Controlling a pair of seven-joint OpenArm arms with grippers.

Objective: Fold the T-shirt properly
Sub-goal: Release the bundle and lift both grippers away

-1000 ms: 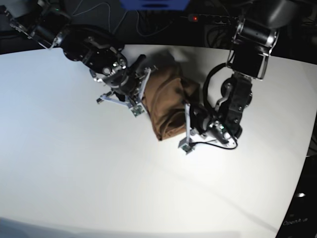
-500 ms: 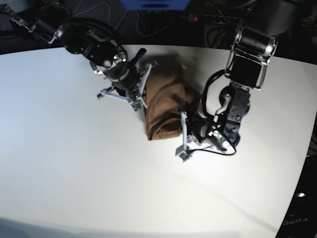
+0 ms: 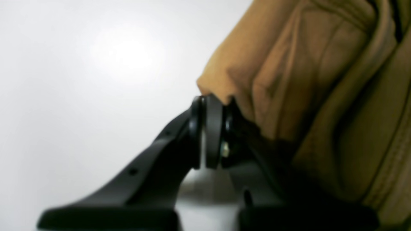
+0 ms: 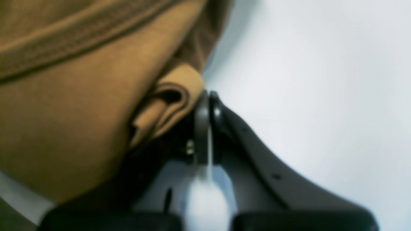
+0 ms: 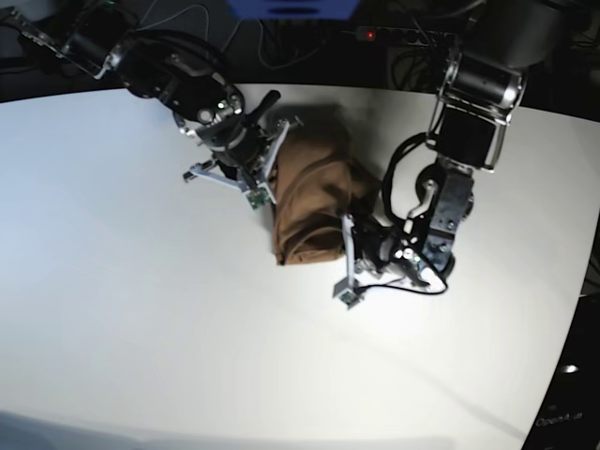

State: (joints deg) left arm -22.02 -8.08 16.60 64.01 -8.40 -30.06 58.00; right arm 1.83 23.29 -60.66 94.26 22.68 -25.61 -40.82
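Both arms' fingers (image 3: 205,99) together at the edges of the shirt (image 5: 314,192) — grip unclear; if only edge-deep, uneven pull could bunch folds.

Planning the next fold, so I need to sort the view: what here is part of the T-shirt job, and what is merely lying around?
Part of the job:
- tan-brown T-shirt, bunched between the arms
- left gripper, shut
- right gripper, shut
- white table, the work surface

Just about:
- dark cables behind the table
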